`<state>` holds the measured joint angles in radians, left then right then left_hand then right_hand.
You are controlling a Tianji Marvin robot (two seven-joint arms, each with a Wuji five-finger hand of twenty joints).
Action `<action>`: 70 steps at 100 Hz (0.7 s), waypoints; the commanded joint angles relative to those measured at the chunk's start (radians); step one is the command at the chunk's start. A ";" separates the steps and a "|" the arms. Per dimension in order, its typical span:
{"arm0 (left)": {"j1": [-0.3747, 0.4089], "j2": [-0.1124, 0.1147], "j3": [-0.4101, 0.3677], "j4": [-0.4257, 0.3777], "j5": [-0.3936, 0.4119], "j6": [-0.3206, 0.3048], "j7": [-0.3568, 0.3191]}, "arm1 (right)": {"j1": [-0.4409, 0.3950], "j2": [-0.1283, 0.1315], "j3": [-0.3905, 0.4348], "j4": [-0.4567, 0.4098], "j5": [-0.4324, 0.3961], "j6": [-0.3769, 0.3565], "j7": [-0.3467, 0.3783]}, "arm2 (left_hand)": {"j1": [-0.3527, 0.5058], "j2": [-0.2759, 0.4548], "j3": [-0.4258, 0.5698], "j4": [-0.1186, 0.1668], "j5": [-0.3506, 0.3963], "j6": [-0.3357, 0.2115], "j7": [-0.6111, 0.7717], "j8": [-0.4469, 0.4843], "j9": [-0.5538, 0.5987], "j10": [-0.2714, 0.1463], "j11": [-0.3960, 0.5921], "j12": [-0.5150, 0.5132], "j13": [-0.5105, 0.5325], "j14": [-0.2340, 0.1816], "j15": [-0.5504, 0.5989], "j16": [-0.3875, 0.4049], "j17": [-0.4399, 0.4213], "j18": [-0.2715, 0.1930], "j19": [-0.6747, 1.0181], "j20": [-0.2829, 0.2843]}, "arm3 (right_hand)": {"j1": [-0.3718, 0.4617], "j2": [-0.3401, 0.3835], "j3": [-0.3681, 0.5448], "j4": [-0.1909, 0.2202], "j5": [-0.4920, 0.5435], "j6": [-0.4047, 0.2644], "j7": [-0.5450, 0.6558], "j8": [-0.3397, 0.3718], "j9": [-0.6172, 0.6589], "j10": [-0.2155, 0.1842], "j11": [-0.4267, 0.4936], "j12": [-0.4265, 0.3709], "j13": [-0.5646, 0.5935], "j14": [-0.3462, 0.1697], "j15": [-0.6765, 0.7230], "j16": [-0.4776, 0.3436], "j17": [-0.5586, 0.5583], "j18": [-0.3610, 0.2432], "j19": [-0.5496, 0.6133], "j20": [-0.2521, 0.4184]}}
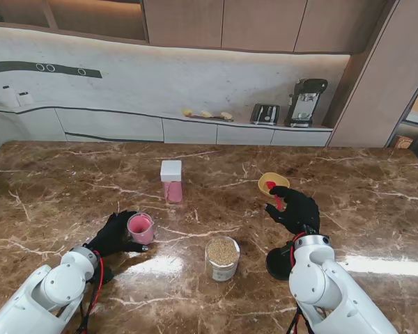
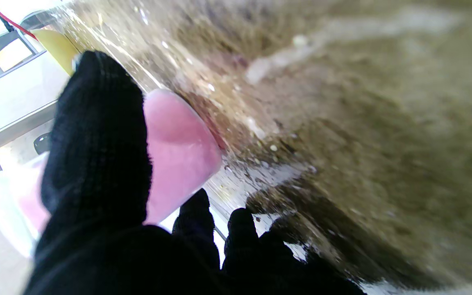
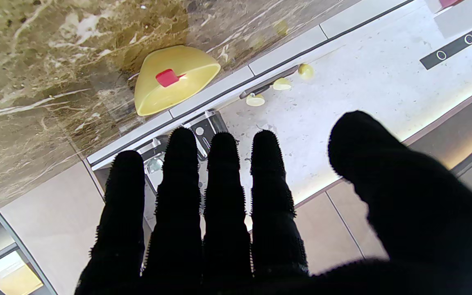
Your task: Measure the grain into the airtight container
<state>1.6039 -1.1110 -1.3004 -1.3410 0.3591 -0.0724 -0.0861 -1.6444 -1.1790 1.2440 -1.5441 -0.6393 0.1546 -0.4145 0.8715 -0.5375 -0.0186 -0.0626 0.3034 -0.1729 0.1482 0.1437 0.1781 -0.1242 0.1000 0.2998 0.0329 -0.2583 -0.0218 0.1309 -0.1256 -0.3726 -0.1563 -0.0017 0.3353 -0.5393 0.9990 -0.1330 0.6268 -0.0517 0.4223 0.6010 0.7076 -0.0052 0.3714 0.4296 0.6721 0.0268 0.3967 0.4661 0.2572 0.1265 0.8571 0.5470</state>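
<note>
Two robot hands working: left robot hand (image 1: 115, 235) is gripping the pink cup (image 1: 140, 228) near the worktop's (image 1: 70, 181) front edge. Right robot hand (image 1: 293, 207) is hovering spread beside the yellow bowl (image 1: 272, 184).

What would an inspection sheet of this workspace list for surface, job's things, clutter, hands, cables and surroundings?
Surface: brown marble table, glare patches.
Job's things: grain jar uncovered; pink cup; pink container with white lid; yellow bowl holding a red scoop.
Clutter: nothing seen.
Hands: left hand shut on the pink cup; right hand open near the bowl.
Cables: red cable along the left arm.
Surroundings: counter with toaster and coffee machine.
</note>
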 commanded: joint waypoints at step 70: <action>0.160 0.022 -0.168 -0.135 0.059 -0.129 -0.038 | -0.061 0.007 0.037 -0.080 -0.037 0.009 0.033 | -0.080 -0.020 -0.001 0.002 -0.009 0.052 -0.034 -0.031 -0.019 0.024 -0.026 -0.034 0.014 0.204 0.025 0.039 0.099 0.371 0.133 -0.002 | -0.031 -0.003 0.009 0.044 -0.025 -0.007 -0.026 0.002 -0.019 -0.001 -0.014 0.011 -0.034 0.005 -0.013 -0.025 -0.016 0.001 -0.019 0.025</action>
<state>1.7524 -1.0925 -1.4596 -1.4601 0.4155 -0.1922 -0.1270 -1.6858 -1.1732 1.2759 -1.6145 -0.6749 0.1586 -0.3940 0.8131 -0.5461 -0.0192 -0.0516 0.2936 -0.1278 0.1249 0.1201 0.1780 -0.1021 0.0751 0.2823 0.0449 -0.0643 -0.0218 0.1515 -0.0281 -0.0065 -0.0292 -0.0023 0.3353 -0.5393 0.9991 -0.1330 0.6264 -0.0512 0.4125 0.6010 0.7075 -0.0052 0.3683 0.4296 0.6721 0.0268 0.3963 0.4661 0.2570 0.1265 0.8571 0.5470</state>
